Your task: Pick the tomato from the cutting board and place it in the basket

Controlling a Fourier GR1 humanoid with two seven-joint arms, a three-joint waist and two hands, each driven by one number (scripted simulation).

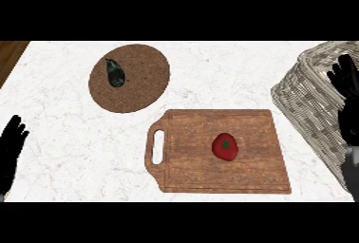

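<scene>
A red tomato (225,146) with a green stem spot lies near the middle of the wooden cutting board (189,166), which has a handle slot on its left side. A pale wicker basket (308,95) stands at the right edge of the counter. My right hand (348,97) is raised in front of the basket at the far right, fingers straight and open, well to the right of the tomato. At the lower left edge my left hand (10,147) rests open with fingers up, far from the board. Neither hand holds anything.
A round brown cork mat (144,90) lies at the upper left of the white marble counter with a dark eggplant (115,72) on it. A strip of wood (10,54) shows beyond the counter's top left corner.
</scene>
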